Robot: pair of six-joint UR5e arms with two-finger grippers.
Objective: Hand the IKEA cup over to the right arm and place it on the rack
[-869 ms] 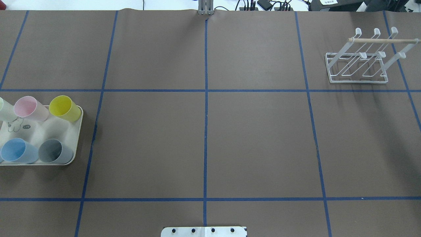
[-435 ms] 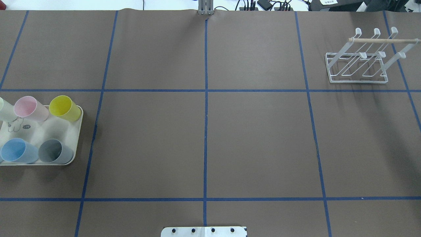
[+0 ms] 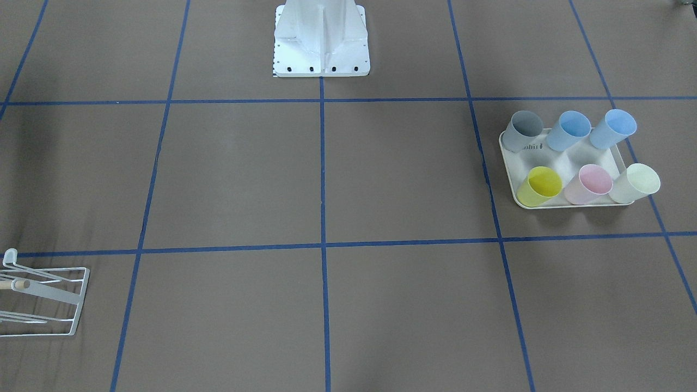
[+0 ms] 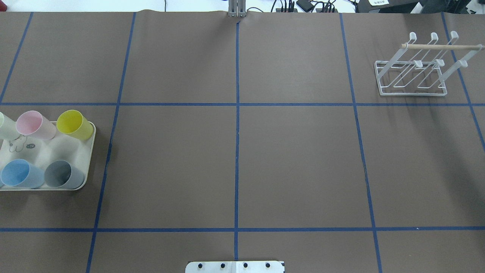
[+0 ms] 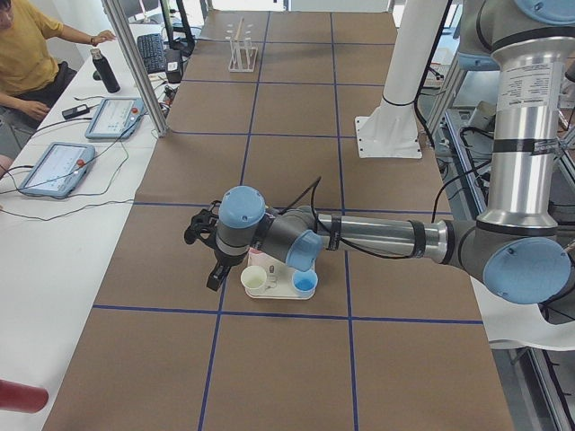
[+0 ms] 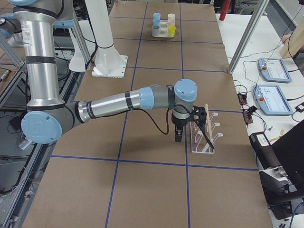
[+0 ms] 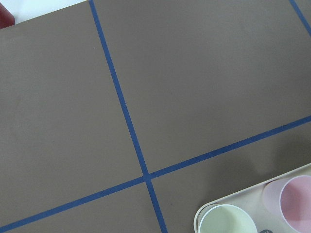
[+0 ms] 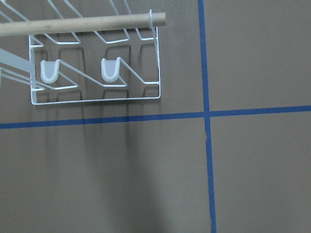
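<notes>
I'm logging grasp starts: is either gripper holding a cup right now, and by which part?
No cup is held. All six cups sit on the tray; the left gripper hangs near it, the right gripper beside the rack.

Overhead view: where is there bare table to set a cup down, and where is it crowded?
Bare: the broad middle of the table, between the tray at the left edge and the rack at far right. Crowded: the tray, holding six cups.

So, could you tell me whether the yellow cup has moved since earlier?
No. The yellow cup sits at the same corner of the tray, equally far from the blue tape line.
</notes>
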